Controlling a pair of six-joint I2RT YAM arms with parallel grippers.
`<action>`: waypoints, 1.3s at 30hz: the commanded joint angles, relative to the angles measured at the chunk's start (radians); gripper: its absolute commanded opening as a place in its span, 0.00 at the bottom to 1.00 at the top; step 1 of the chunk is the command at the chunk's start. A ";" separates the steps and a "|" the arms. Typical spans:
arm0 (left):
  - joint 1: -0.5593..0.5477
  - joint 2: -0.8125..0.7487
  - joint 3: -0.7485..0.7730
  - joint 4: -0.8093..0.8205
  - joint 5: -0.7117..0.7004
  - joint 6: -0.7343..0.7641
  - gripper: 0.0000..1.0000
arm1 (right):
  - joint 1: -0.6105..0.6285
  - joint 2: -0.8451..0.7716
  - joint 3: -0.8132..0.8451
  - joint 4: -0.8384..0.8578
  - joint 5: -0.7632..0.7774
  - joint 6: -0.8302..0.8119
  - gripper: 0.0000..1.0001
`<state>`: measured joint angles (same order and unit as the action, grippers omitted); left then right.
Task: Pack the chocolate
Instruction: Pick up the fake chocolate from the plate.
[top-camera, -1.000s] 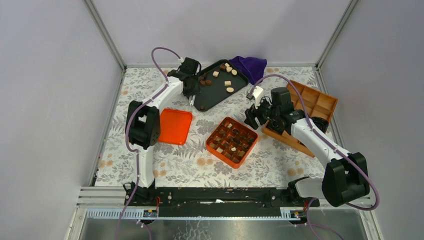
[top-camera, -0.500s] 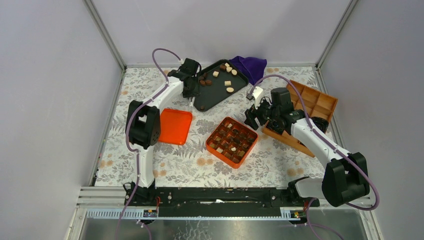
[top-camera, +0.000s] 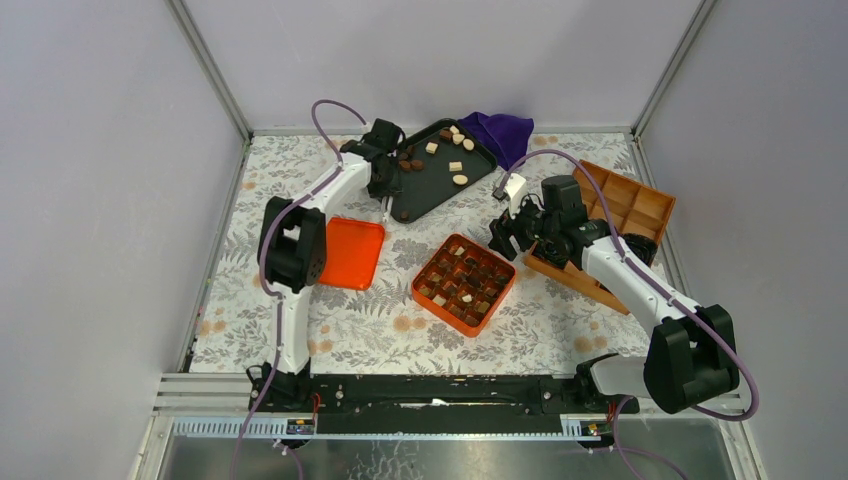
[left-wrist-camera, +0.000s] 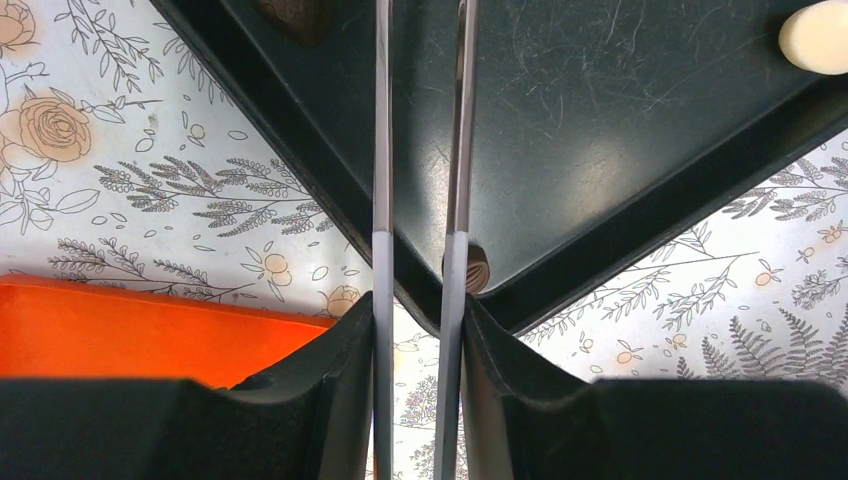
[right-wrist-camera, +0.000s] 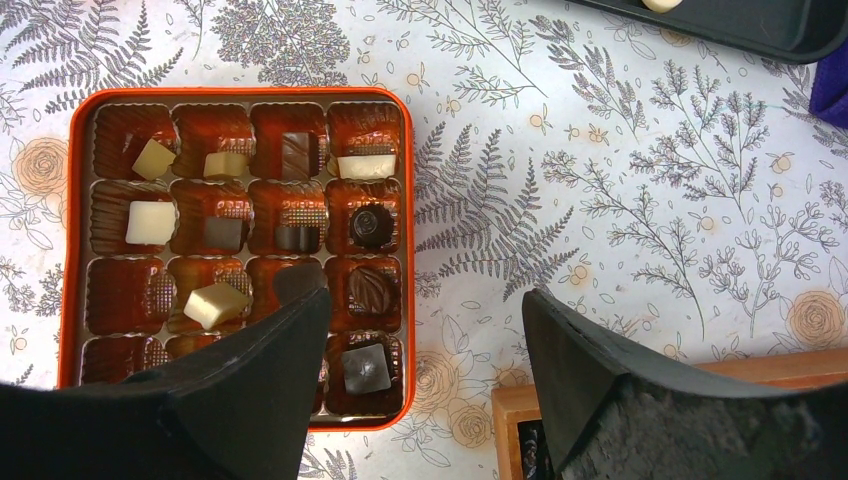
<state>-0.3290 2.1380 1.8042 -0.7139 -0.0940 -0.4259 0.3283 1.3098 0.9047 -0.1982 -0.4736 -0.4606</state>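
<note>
Loose chocolate (top-camera: 456, 167) in brown and cream lies on the black tray (top-camera: 425, 190) at the back. More chocolate (right-wrist-camera: 150, 222) fills several cells of the orange box (right-wrist-camera: 407, 200), which sits mid-table (top-camera: 414, 293). My left gripper (top-camera: 386, 200) holds long thin tongs that reach over the tray's near-left corner. In the left wrist view this gripper (left-wrist-camera: 421, 215) is closed on the tongs. One ribbed brown chocolate (left-wrist-camera: 477, 268) lies just right of the tongs' right arm. My right gripper (right-wrist-camera: 427, 295) hangs wide open and empty above the box's right edge (top-camera: 503, 235).
An orange lid (top-camera: 350, 252) lies left of the box, under the left arm. A purple cloth (top-camera: 497, 130) sits behind the tray. A wooden compartment box (top-camera: 620, 205) stands at the right, under the right arm. A cream piece (left-wrist-camera: 815, 35) rests further along the tray.
The left wrist has shifted slightly down toward the tray. The right arm has not moved.
</note>
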 joint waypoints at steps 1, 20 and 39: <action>0.003 -0.047 0.038 -0.001 0.024 0.027 0.00 | 0.002 0.000 0.010 0.014 -0.025 -0.013 0.78; 0.002 -0.431 -0.331 0.141 0.210 0.072 0.00 | 0.000 -0.010 0.011 -0.004 -0.052 -0.025 0.78; -0.180 -1.248 -0.979 0.177 0.557 -0.171 0.00 | -0.023 -0.030 0.015 -0.038 -0.105 -0.061 0.78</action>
<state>-0.4210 1.0080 0.9016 -0.5919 0.3809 -0.4938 0.3229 1.3098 0.9047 -0.2466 -0.5446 -0.5121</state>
